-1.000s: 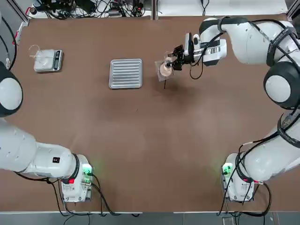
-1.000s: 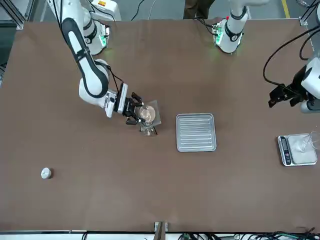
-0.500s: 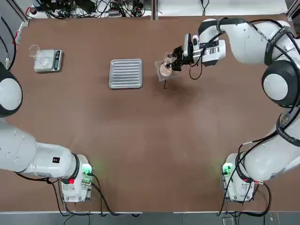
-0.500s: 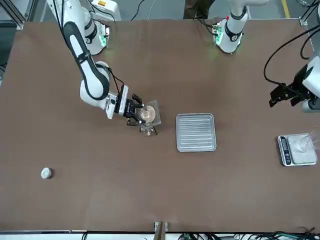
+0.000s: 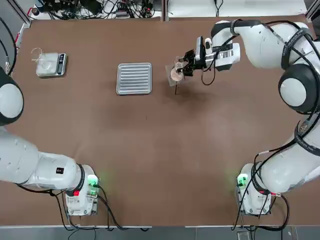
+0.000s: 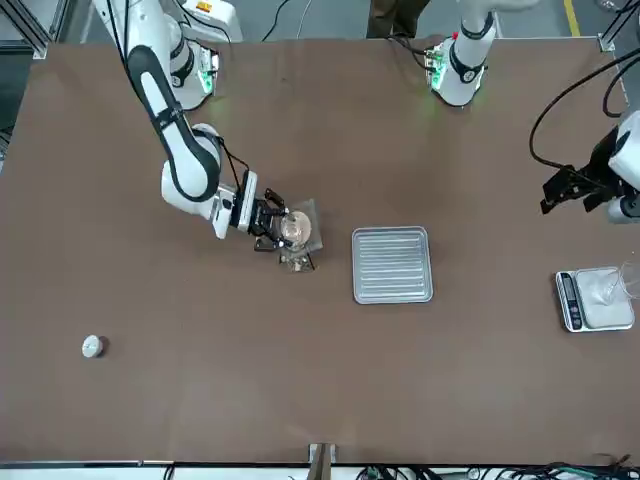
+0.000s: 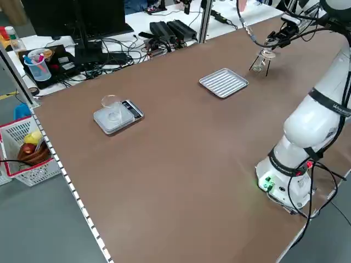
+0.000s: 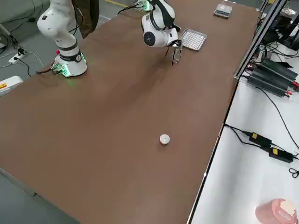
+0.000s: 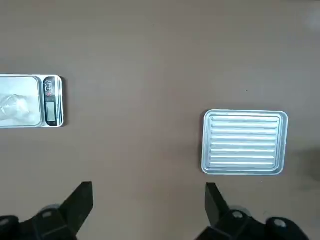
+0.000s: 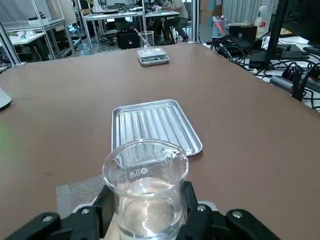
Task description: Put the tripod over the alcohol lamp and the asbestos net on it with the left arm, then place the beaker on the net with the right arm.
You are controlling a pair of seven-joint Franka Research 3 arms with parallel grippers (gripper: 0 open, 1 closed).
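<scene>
Tabletop (image 5: 150, 165) unchanged, beaker (image 10: 145, 210) in right end effector (image 10: 147, 190)

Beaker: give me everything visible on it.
The beaker is clear, colourless, glass-looking, with a round open rim and a small pale printed mark on its wall. Something clear, apparently liquid, shows in its lower part. It looks roughly upright, over the asbestos net on the tripod. The right claw is closed around it, one finger each side.

Tray (image 5: 134, 78) and scale (image 5: 51, 65) on the brown desk (image 5: 150, 160)
In the top view, the ribbed tray lies upper centre, the scale upper left with a clear glass (image 5: 37, 54) on it; in the front view, a white cap (image 6: 92, 346) sits lower left.
</scene>
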